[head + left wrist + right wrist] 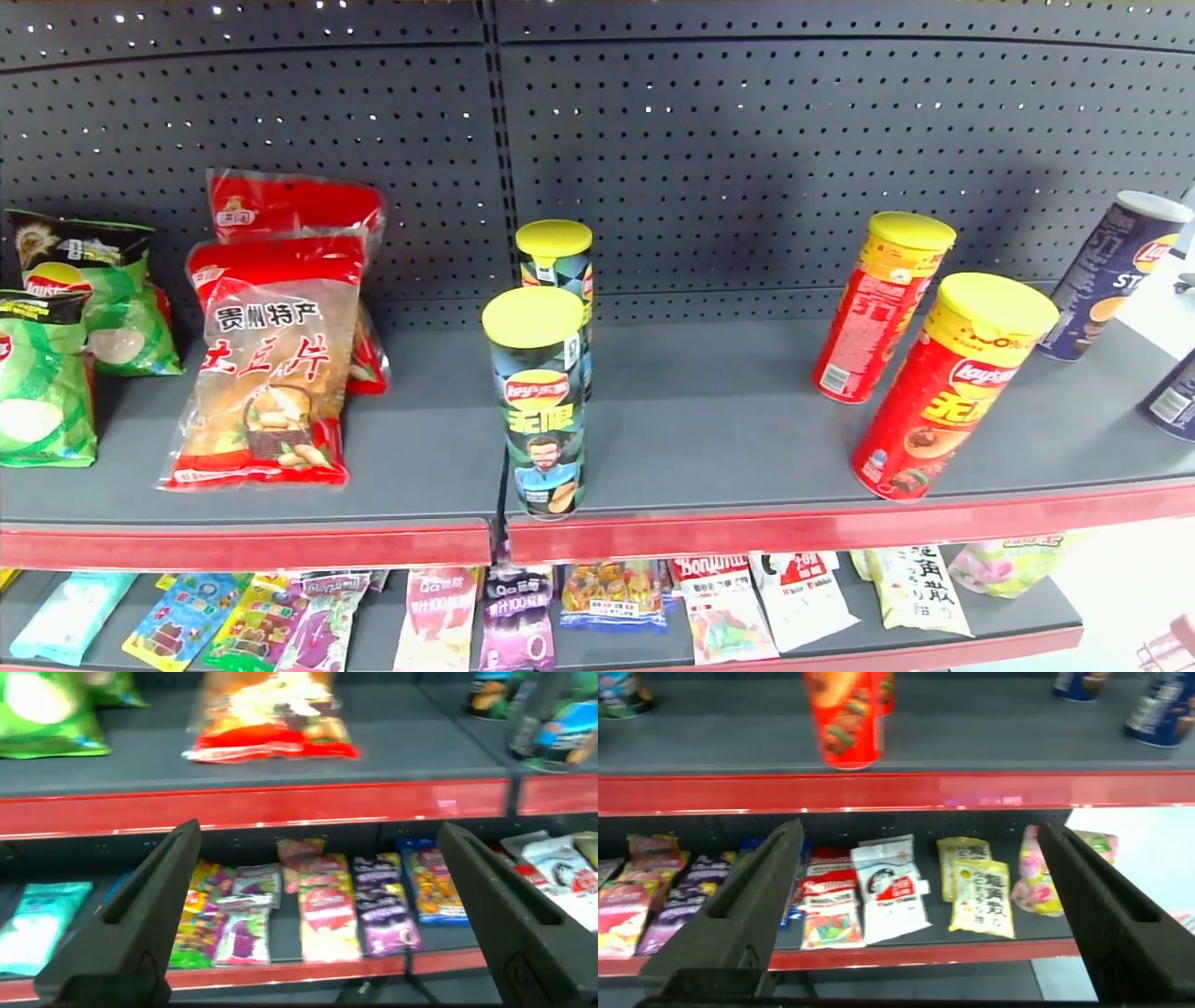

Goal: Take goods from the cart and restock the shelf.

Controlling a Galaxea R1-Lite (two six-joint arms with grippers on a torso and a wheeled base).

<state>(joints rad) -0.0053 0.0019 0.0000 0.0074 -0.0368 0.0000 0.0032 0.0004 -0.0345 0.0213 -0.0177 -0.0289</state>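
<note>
Black fingers [140, 915] of the left gripper [327, 929] stand wide apart with nothing between them; the right gripper [920, 924] is spread just as wide and is likewise empty. Both point at the front of the shelving, with its red lip [280, 803]. Past the left gripper, the lower shelf [1018, 616] carries a row of flat sweet packets [322, 905]; past the right gripper, white and yellow packets [887, 891] lie on the same shelf. On the upper shelf [728, 420], from the robot's left to its right: green bags [42, 392] upright at the end; two red bags [266, 373], one behind the other; two dark cans [541, 401] with yellow lids, standing in file near the joint of the two boards; two red cans [952, 383] with yellow lids, the nearer close to the lip; and blue cans [1111, 271] at the far end. Perforated dark panel [747, 168] backs the upper shelf.
</note>
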